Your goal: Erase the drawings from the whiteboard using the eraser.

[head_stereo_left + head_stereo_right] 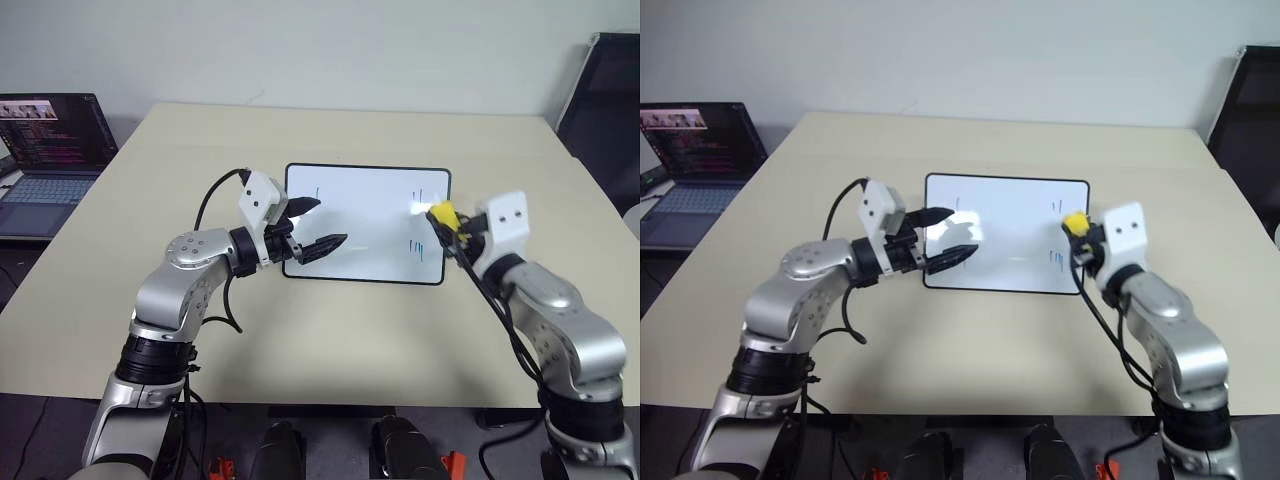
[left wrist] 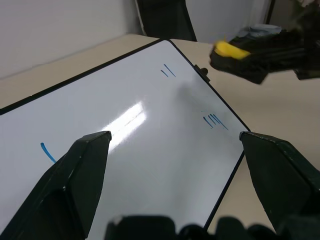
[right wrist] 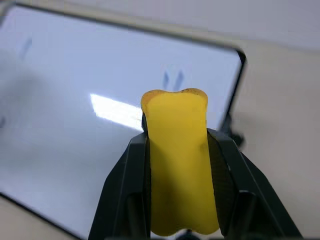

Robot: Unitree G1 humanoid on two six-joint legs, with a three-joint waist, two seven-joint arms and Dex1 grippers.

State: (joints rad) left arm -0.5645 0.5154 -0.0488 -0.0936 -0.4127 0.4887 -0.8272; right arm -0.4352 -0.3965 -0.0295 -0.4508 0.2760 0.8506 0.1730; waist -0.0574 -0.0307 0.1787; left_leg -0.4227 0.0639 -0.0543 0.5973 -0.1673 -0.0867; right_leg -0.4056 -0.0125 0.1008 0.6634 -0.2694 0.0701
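The whiteboard [image 1: 365,222] lies flat in the middle of the table. Its drawings are short blue strokes: one near the upper left [image 1: 318,193], a pair at the upper right [image 1: 420,196] and a cluster at the lower right [image 1: 420,247]. My right gripper [image 1: 446,224] is shut on the yellow eraser [image 1: 442,213] and holds it in the air at the board's right edge, close to the right-hand strokes [image 3: 172,80]. My left gripper [image 1: 322,224] hangs open over the board's left part, its fingers [image 2: 85,170] spread wide with nothing between them.
An open laptop [image 1: 50,150] stands beyond the table's left edge. A dark chair [image 1: 612,100] is beyond the table's right side. The beige table [image 1: 330,340] stretches wide in front of the board.
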